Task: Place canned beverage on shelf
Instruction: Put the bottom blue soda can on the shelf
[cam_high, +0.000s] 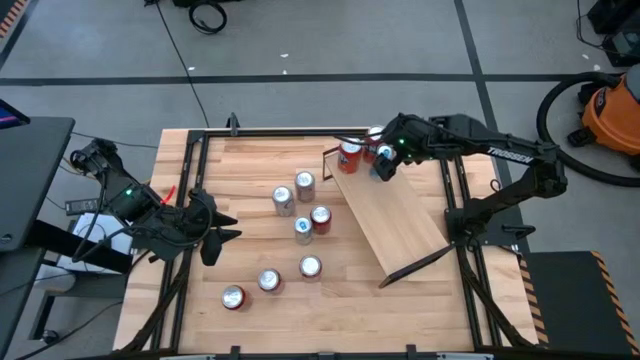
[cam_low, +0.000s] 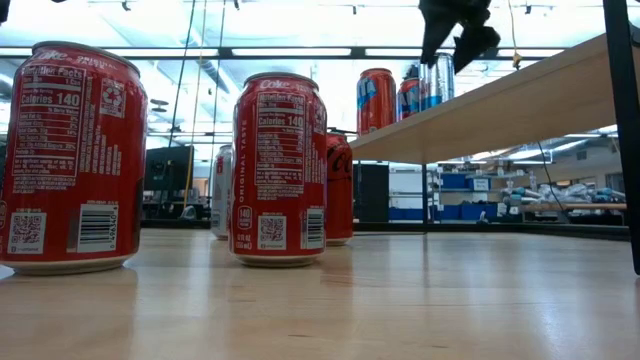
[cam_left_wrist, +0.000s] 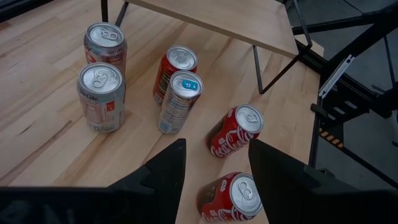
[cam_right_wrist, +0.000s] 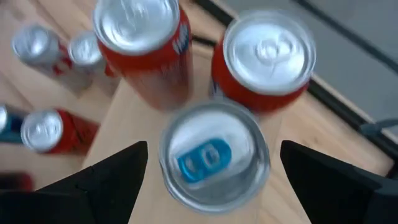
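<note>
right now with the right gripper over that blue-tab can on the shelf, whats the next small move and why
Probably close the right gripper on the blue-tab can. Its fingers stand wide on either side of the blue-tab can, which already sits on the shelf beside two red cans, but isn't gripped yet. The left gripper waits part open over the table, beside the cans.

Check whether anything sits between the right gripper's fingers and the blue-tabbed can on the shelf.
Nothing visible does. The right gripper is open with the blue-tabbed can directly between its fingers, standing on the shelf. Two red cans stand just beyond it, outside the fingers.
</note>
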